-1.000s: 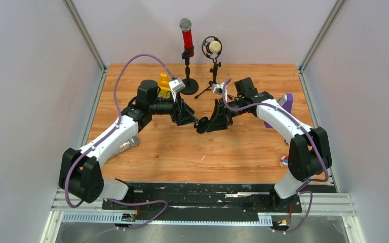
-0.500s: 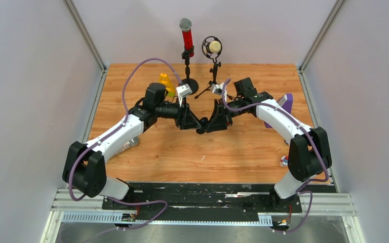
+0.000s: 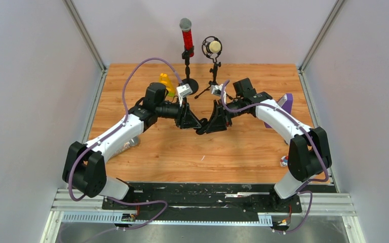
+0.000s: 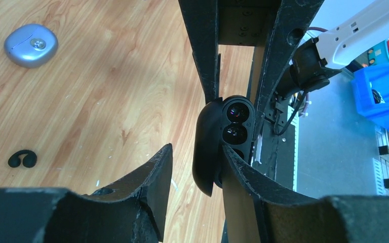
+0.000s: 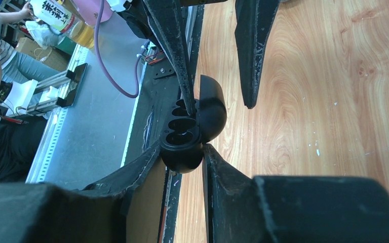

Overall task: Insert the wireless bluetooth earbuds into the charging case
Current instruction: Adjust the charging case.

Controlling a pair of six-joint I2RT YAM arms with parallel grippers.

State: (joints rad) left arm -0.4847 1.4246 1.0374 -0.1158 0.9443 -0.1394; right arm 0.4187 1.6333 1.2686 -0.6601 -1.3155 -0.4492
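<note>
The right gripper (image 5: 182, 154) pinches the open black charging case (image 4: 233, 124) in its jaws over the bench (image 4: 106, 86) centre. The left gripper (image 4: 196, 152) has its jaws parted around the lid (image 5: 212, 109) (one finger touching it). A black earbud (image 4: 22, 158) lies on the bench at the case's 9 o'clock in the left wrist view.

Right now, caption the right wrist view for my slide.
Right jaws clamp the open black charging case while left jaws straddle its lid.

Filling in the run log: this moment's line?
right claw: grips open charging case | left claw: open, straddling lid
</note>
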